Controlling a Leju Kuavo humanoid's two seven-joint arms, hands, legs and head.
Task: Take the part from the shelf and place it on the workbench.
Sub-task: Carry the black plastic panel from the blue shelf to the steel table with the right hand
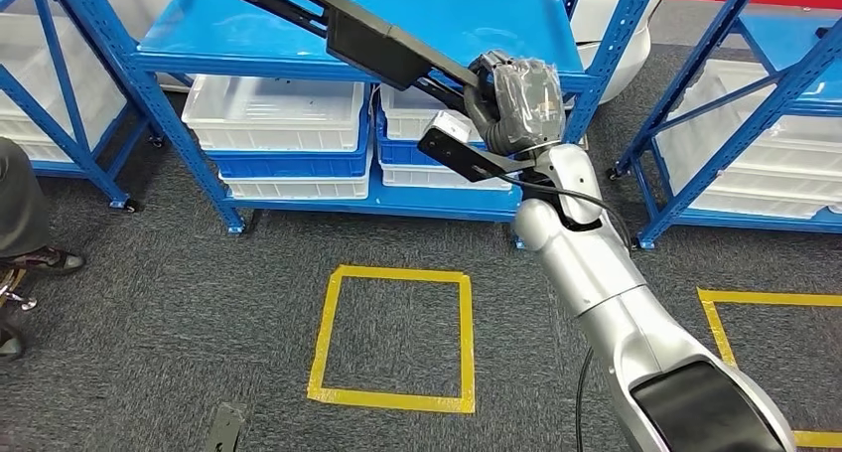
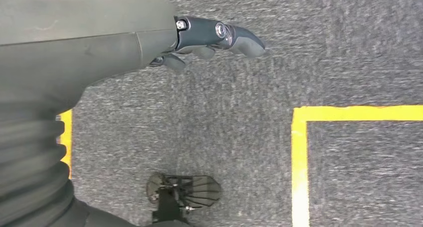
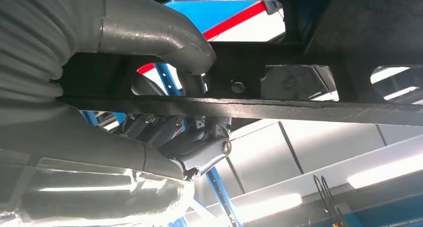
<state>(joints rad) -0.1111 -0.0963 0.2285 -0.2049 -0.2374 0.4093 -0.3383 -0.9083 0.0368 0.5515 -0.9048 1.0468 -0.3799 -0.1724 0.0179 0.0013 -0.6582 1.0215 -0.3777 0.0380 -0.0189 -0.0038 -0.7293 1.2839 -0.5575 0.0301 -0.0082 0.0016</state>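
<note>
Blue shelf ahead of you | right hand grasps long black part, held across its fingers | left hand released over carpet

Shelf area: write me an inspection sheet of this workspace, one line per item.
Surface: grey carpet marked with a yellow tape square; workbench not seen.
Job's things: long black part, held up in front of the blue shelf.
Clutter: white bins stacked on the lower shelf level.
Hands: right hand grips the part; left hand hangs over the carpet, holding nothing.
Cables: black cable along the right arm.
Surroundings: more blue racks at the right; a person's shoe at the left edge.
</note>
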